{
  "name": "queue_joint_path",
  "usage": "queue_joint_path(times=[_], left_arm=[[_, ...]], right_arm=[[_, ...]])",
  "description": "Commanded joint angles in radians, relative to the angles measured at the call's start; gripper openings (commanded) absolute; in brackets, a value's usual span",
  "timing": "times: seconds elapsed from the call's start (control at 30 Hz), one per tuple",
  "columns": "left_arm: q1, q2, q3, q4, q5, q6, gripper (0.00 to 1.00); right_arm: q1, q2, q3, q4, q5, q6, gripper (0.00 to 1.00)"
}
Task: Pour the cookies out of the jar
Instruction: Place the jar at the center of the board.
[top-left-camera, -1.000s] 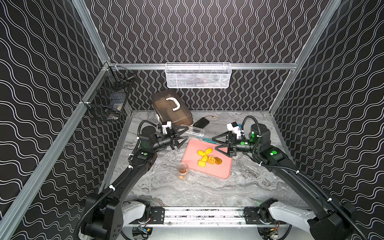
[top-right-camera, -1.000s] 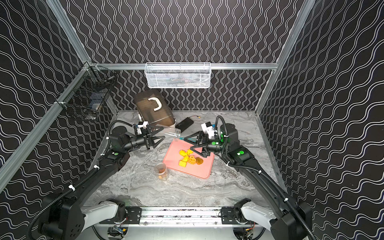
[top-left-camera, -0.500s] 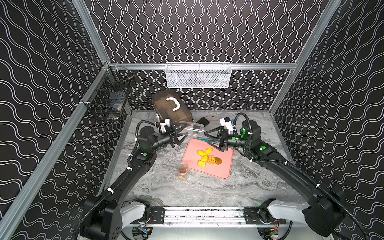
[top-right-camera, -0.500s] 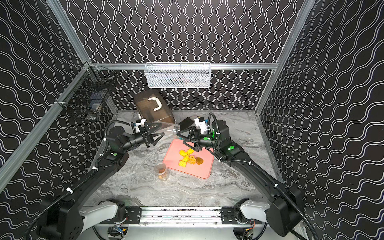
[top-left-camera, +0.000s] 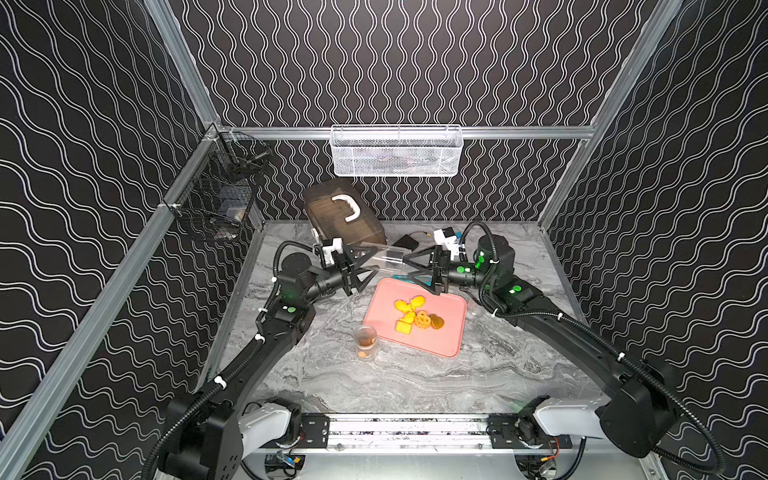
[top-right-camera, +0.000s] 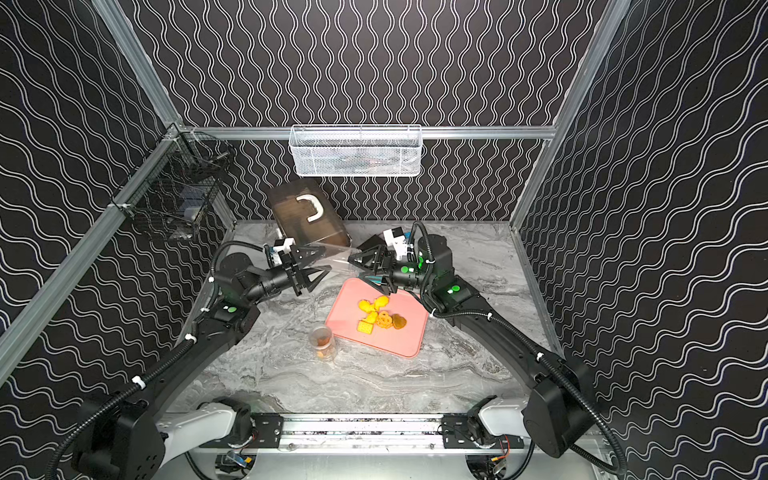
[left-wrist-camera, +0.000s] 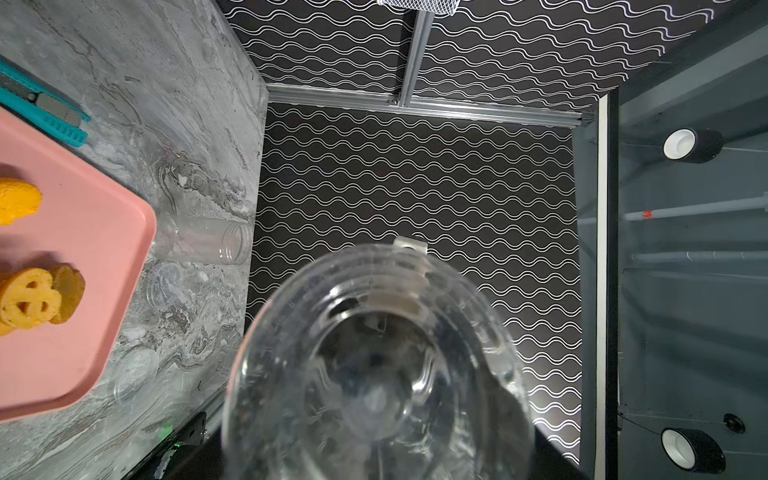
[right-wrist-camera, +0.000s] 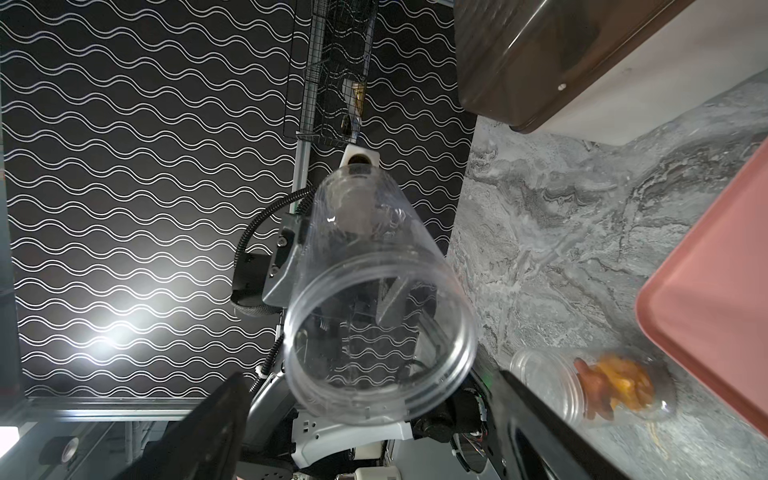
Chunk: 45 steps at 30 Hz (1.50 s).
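My left gripper is shut on the base end of a clear, empty jar, held level above the table with its mouth toward the right arm. My right gripper is open, its fingers astride the jar's open rim with a gap on each side. In the left wrist view the jar hides the jaws. The cookies, yellow-orange pieces and a brown one, lie on the pink tray. A small jar standing off the tray's front left corner holds more cookies.
A brown box with a white handle stands at the back. A teal tool lies by the tray's far edge. Another clear jar stands upright beside the tray, with clear lids near it. Wire baskets hang on the walls.
My right gripper has moved left and toward the back until its fingers flank the jar's mouth, and they have narrowed a little. The left gripper has shifted only slightly with the jar.
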Motion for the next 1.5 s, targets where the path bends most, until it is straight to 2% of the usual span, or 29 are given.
queue_joint_path(times=[0.0,0.53,0.83,1.2,1.47], left_arm=[[-0.005,-0.006,0.012,0.05,0.002,-0.016,0.67],[-0.022,0.005,0.019,0.053,-0.003,-0.014,0.67],[-0.022,0.009,0.014,0.061,-0.006,-0.014,0.67],[-0.024,0.007,0.011,0.056,-0.009,-0.012,0.67],[-0.024,0.003,0.012,0.032,-0.008,-0.002,0.75]], right_arm=[[0.003,0.011,0.017,0.064,-0.004,0.024,0.91],[0.01,0.051,0.043,0.114,0.004,0.055,0.83],[0.009,0.055,0.034,0.133,-0.002,0.071,0.72],[0.009,0.051,0.029,0.131,0.001,0.071,0.68],[0.009,0.051,0.025,0.136,0.002,0.074,0.63]])
